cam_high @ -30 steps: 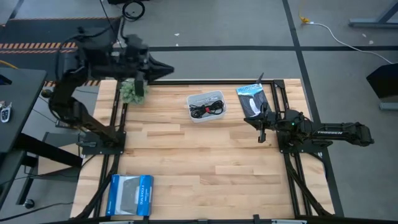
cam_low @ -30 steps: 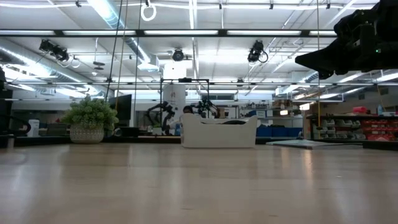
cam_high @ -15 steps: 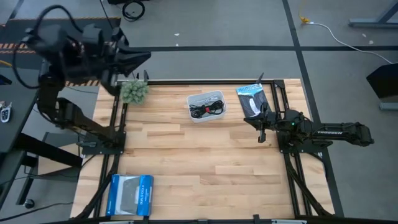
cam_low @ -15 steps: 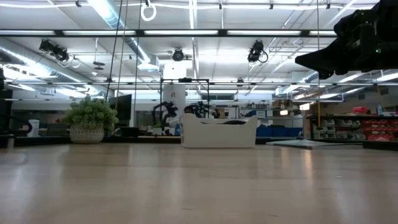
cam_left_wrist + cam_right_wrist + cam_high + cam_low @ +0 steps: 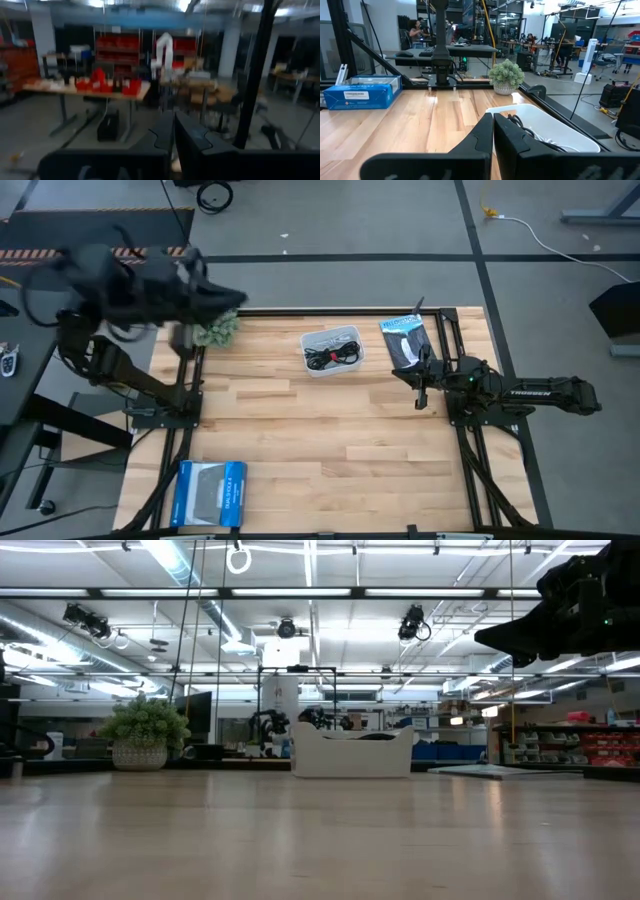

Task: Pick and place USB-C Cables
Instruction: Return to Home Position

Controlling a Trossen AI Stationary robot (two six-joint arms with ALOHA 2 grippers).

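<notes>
Checking the table, I find the cables (image 5: 334, 356) bundled in the white bin (image 5: 309, 340), between both arms. My left gripper (image 5: 232, 297) hangs by the plant (image 5: 218, 331), jaws pressed together. The right gripper (image 5: 420, 394), somewhat nearer the bin, is likewise closed.

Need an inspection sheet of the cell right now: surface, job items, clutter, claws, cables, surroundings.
Surface: wooden table; bare wood across the middle.
Job's things: USB-C cables bundled in the white bin; count cannot be told.
Clutter: blue box at near-left corner; black-and-white packet far right; potted plant far left.
Claws: left claw shut, raised over the far-left corner; right claw shut, empty, beside the packet.
Cables: white lead on the floor beyond the table.
Surroundings: workshop; person at a distant desk.
</notes>
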